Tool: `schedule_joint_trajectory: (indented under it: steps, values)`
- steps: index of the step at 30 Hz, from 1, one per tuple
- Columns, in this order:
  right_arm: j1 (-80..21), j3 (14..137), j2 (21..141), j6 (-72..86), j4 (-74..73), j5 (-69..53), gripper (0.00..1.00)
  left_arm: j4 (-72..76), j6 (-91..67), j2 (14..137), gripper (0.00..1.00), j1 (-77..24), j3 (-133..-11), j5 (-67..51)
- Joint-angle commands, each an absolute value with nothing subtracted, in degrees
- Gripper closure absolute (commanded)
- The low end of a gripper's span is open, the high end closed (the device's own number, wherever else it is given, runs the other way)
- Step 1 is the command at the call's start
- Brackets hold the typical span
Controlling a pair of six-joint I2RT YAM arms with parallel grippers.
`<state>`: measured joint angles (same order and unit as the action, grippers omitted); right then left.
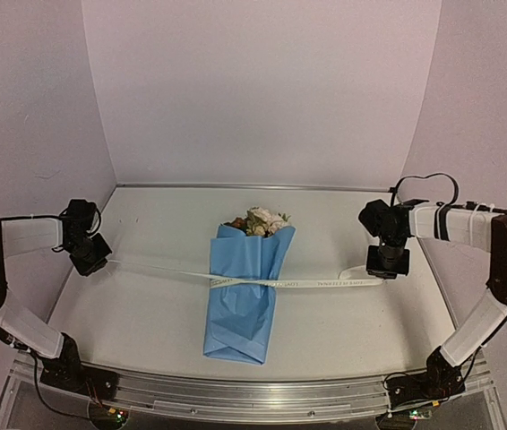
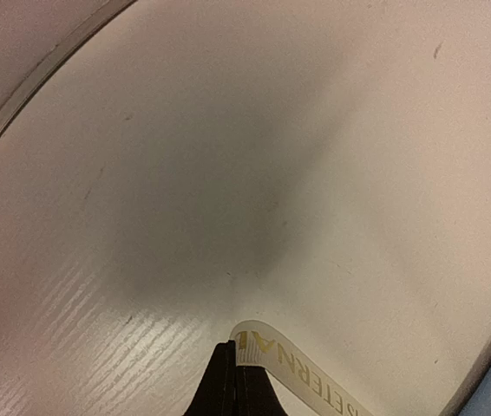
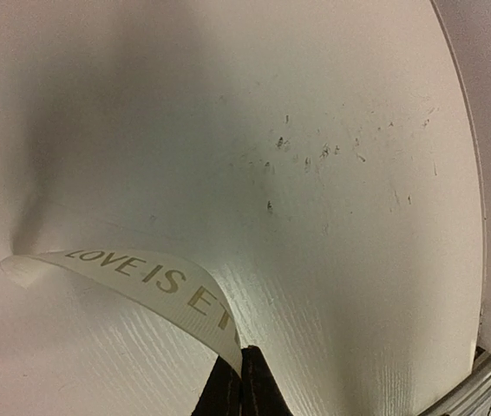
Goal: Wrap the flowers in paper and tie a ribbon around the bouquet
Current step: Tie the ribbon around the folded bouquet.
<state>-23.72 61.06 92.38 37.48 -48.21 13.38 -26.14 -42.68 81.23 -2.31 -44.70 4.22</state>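
1. The bouquet [image 1: 243,291] lies flat in the middle of the table [image 1: 146,313]. Its wide end points to 12 o'clock and its folded end to 6 o'clock.
2. The flowers [image 1: 259,221], cream and rust, look out of the light-blue paper [image 1: 240,322] at the 12 o'clock end.
3. The ribbon [image 1: 316,282] runs from 9 o'clock to 3 o'clock and crosses the paper near its middle. Whether it makes a knot there, I cannot tell.
4. The left gripper [image 1: 103,261] is at 9 o'clock from the bouquet. Its fingers are pressed together and pinch the left end of the ribbon.
5. The right gripper [image 1: 384,271] is at 3 o'clock from the bouquet and pinches the ribbon in the same way. In the right wrist view a loose tail with gold letters bends away toward 9 o'clock.
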Motion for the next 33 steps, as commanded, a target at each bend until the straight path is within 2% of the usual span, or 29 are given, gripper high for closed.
schedule_joint_trajectory:
  steps: [1,11,18,33]
  values:
    - [-19.52,59.94,90.02,38.48,-51.0,14.69,1.0,-23.46,-44.54,82.03,1.0,5.25,-43.1,0.54]
    - [-5.98,55.86,85.2,40.24,-51.43,9.85,1.0,-24.44,-44.02,83.25,1.0,18.49,-45.85,-6.76]
    - [2.29,53.9,84.48,39.89,-52.17,7.94,1.0,-23.56,-43.23,84.02,1.0,24.89,-45.39,-7.62]
    - [13.46,57.99,84.27,38.92,-55.5,1.41,1.0,-22.33,-43.64,85.64,1.0,27.99,-45.47,-8.12]
